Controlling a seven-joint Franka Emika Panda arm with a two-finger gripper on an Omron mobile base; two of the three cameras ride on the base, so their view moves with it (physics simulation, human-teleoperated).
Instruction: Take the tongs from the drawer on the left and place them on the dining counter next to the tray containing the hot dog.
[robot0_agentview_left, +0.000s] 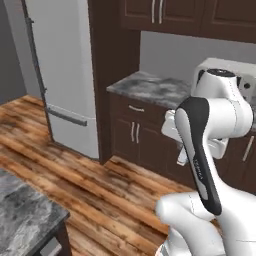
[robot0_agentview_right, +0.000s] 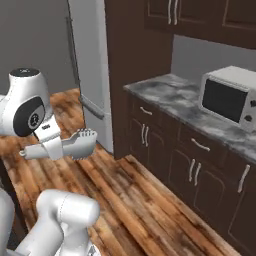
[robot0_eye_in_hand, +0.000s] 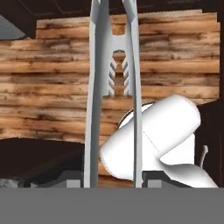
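Grey tongs lay crosswise in our gripper, its fingers part-closed on their two arms. We carried them over wood floor, scalloped tips leading.

Smooth pale metal tongs; matt wood-plank floor

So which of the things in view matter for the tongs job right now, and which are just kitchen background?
Job:
- tongs, held in the end effector
- grey marbled countertop corner, possibly the dining counter

Background:
- microwave
- fridge
- base cabinet drawers
- wood floor
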